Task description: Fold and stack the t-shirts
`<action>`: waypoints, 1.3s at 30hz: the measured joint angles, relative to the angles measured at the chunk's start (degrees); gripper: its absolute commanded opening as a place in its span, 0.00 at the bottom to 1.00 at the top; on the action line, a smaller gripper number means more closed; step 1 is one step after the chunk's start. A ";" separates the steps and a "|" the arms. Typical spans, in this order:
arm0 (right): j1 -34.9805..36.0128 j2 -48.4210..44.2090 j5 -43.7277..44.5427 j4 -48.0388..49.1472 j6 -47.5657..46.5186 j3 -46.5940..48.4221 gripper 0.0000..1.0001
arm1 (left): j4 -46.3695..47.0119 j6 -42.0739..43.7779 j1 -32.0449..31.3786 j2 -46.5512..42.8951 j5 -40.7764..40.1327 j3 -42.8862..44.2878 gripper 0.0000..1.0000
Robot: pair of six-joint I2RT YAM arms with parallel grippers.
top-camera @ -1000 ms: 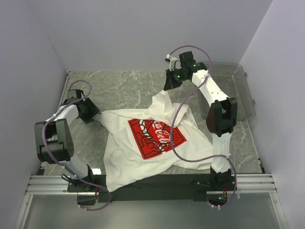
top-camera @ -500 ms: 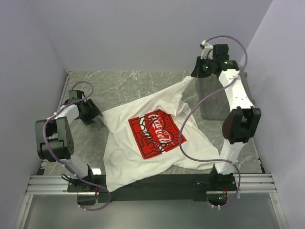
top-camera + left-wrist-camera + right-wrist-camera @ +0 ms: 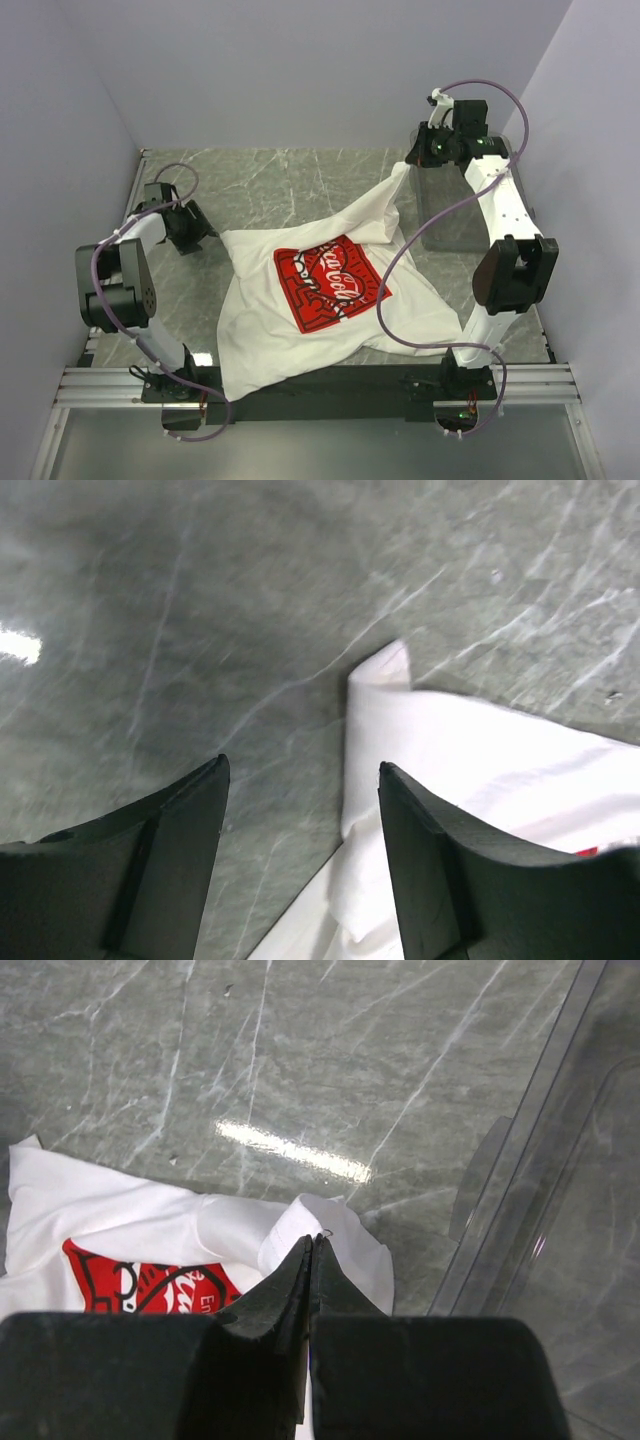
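I am pinching an edge of the white t-shirt (image 3: 320,300) in my right gripper (image 3: 418,160), with the jaws pressed together on the cloth. I am holding it lifted at the far right of the marble table (image 3: 280,180), just beside the clear plastic bin (image 3: 505,200). I cannot tell whether that edge is hem or sleeve. The rest of the shirt is lying rumpled in the middle of the table with its red chest print (image 3: 330,283) facing up, and cloth is running taut from there up to my grip.

My left gripper (image 3: 300,780) is hovering low at the far left, jaws spread and empty, with a folded white corner of the shirt lying just beside one fingertip.

I judge that I am spreading the shirt flat before any folding. To do this well, the left jaws should straddle that corner and close on it. Both arms should then draw apart evenly, low over the marble, so the print is lying square and unwrinkled. The right hand should be steering clear of the bin wall.
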 measured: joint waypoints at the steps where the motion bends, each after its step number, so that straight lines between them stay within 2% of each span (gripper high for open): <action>1: 0.00 0.04 -0.13 0.07 0.02 0.00 0.00 | 0.07 0.24 -0.15 0.74 0.59 0.68 0.67; 4: 0.00 0.35 -0.66 0.15 0.04 0.00 0.00 | -0.09 0.76 -1.75 4.42 1.60 3.39 0.66; 6: 0.00 0.55 -1.01 0.15 0.04 0.00 0.00 | -0.24 0.92 -3.80 7.45 1.64 5.38 0.61; 8: 0.00 0.66 -1.25 0.15 0.17 0.00 0.00 | -0.04 0.83 -5.75 9.33 2.27 6.91 0.43; 9: 0.00 0.66 -1.36 0.15 0.20 -0.02 0.00 | 0.24 0.83 -6.49 9.60 2.32 7.13 0.24; 10: 0.00 0.66 -1.49 0.17 0.20 -0.02 0.00 | 0.28 0.35 -6.99 9.68 2.43 7.13 0.01; 15: 0.00 0.66 -2.19 0.39 0.20 -0.85 0.00 | -0.74 0.00 -8.50 7.30 2.36 6.54 0.01; 18: 0.00 0.66 -2.29 0.42 0.22 -1.42 0.00 | -2.71 -0.48 -11.82 0.79 0.92 6.73 0.11; 22: 0.00 0.66 -2.54 0.42 0.22 -1.51 0.00 | -5.05 -1.46 -23.50 -7.37 0.50 11.30 0.35; 26: 0.00 0.66 -2.60 0.52 0.22 -1.77 0.00 | -5.35 -1.81 -33.81 -7.98 4.26 11.93 0.45; 27: 0.00 0.66 -2.60 0.55 0.22 -1.92 0.00 | -6.05 -1.84 -35.85 -7.26 5.16 11.17 0.54; 28: 0.00 0.66 -2.58 0.50 0.20 -2.03 0.00 | -6.84 -1.79 -37.18 -6.69 5.16 10.51 0.57; 30: 0.00 0.66 -2.64 0.61 0.22 -2.43 0.00 | -9.53 -1.97 -39.58 -5.84 3.10 8.85 0.61; 32: 0.00 0.66 -2.73 0.55 0.20 -2.78 0.00 | -12.55 -1.88 -40.44 -6.62 -0.50 8.02 0.70; 36: 0.00 0.66 -2.89 0.52 0.22 -2.86 0.00 | -12.92 -0.87 -39.63 -13.42 -8.59 8.11 0.72; 39: 0.02 0.66 -3.08 0.57 0.22 -3.13 0.00 | -12.66 2.27 -38.91 -16.90 -11.13 10.05 0.71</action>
